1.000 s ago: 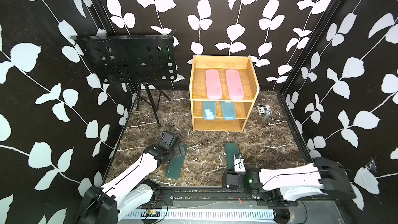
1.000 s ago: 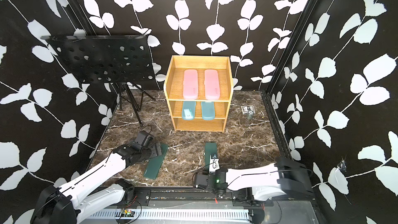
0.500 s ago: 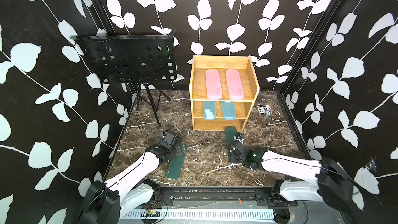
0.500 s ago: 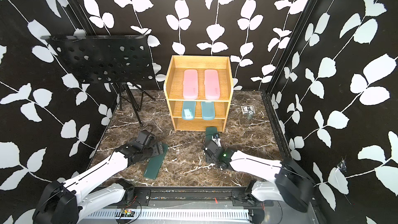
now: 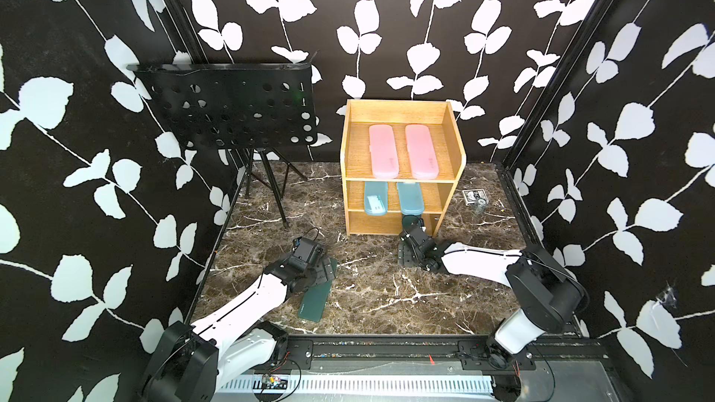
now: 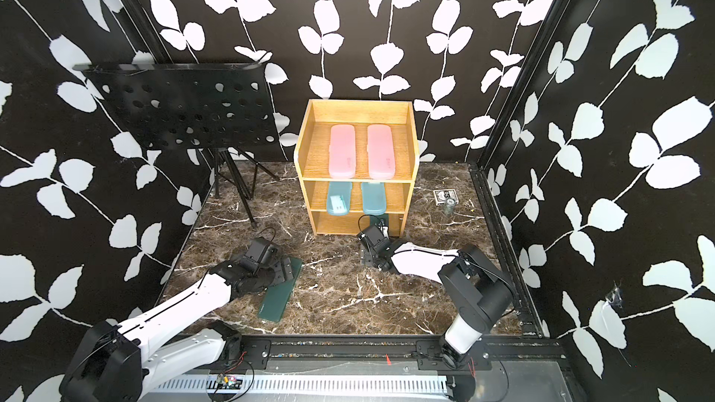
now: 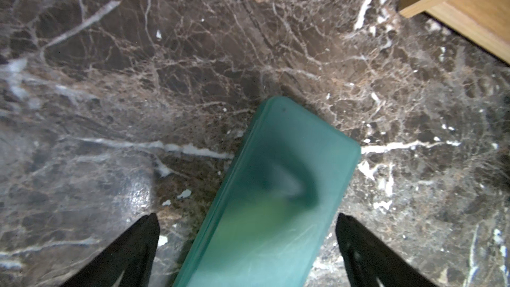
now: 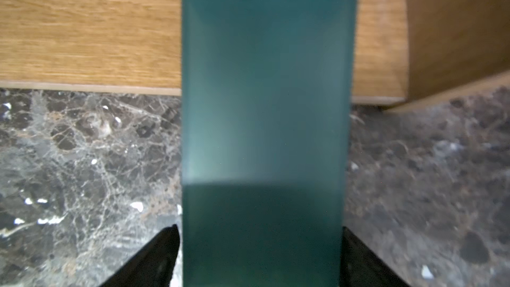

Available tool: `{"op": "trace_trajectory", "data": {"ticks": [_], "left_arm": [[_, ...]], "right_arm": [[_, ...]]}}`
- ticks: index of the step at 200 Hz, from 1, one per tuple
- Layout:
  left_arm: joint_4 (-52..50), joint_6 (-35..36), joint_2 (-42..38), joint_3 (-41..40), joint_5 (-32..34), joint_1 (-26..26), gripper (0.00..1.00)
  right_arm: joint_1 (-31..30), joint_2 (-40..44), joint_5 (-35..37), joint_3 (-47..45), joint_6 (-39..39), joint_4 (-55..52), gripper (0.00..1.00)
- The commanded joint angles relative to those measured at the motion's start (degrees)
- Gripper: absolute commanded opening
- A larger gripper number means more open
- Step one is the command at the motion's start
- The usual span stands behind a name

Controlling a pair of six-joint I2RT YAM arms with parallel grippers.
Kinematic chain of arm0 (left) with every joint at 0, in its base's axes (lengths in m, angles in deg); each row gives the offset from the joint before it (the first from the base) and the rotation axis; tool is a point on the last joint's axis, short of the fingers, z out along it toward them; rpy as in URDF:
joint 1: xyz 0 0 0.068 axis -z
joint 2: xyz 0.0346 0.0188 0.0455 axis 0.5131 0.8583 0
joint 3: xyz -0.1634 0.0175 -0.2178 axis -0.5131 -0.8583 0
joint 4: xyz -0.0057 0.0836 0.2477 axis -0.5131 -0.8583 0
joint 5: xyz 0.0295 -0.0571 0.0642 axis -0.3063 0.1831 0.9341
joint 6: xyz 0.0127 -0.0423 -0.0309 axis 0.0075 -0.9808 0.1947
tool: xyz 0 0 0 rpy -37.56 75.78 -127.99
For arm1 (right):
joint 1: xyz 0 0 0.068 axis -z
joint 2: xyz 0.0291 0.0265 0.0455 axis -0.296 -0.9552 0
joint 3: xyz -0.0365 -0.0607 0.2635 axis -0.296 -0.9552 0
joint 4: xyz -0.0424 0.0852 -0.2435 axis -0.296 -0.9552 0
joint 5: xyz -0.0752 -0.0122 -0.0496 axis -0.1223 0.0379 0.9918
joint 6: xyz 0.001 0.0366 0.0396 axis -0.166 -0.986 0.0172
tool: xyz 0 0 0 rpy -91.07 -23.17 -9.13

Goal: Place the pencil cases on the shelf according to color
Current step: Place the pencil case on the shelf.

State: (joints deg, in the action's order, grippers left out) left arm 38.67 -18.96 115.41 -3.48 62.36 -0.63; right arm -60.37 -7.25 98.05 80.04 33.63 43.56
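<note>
A dark green case (image 8: 262,92) shows between the right pincer's (image 8: 259,229) black fingers (image 8: 157,258), a light oak shelf (image 8: 82,23) ahead, brown white-veined marble (image 8: 82,161) beneath.

No text was legible; small marks on the pink cases (image 5: 383,150) and a dark box (image 5: 469,196) were too small to read.

A dark marble surface (image 5: 387,303) carries a three-tier oak shelf (image 5: 371,224), a black music stand (image 5: 232,110), a small dark box (image 5: 470,196) and one dark green pencil case (image 5: 311,305).
</note>
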Motion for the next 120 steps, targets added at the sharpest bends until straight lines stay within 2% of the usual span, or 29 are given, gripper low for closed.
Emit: {"op": "trace_trajectory", "data": {"ticks": [1,26,50,66,73,84,92,120], "left_arm": [[-1.0,-0.1,-0.1,-1.0,0.7,0.3,0.99],[-2.7,0.1,-1.0,-0.8,0.8,0.3,0.99],[-3.8,0.4,-2.8,-1.1,1.5,0.2,0.99],[-3.8,0.8,-3.9,-1.5,1.5,0.2,0.99],[-3.8,1.1,-4.3,-1.6,1.5,0.3,0.99],[-3.6,2.0,-4.8,-1.9,1.5,0.3,0.99],[-3.4,2.8,-5.0,-2.2,1.6,0.2,0.99],[-3.8,3.3,-5.8,-2.7,-0.2,0.2,0.99]], "right_arm": [[0.1,2.4,0.9,1.2,0.8,-2.5,0.95],[0.1,10.6,0.6,-0.7,0.0,-6.7,0.97],[-0.1,17.0,-3.2,-3.7,-1.2,-9.4,0.97],[-0.5,19.5,-5.5,-6.2,-2.4,-10.1,0.92],[-1.0,20.3,-5.9,-7.5,-3.0,-10.0,0.86],[-1.9,21.0,-6.0,-9.8,-3.8,-8.8,0.63],[-2.5,21.2,-6.1,-11.6,-4.9,-7.2,0.53],[-3.6,18.0,-8.5,-15.4,-7.4,0.0,0.4]]}}
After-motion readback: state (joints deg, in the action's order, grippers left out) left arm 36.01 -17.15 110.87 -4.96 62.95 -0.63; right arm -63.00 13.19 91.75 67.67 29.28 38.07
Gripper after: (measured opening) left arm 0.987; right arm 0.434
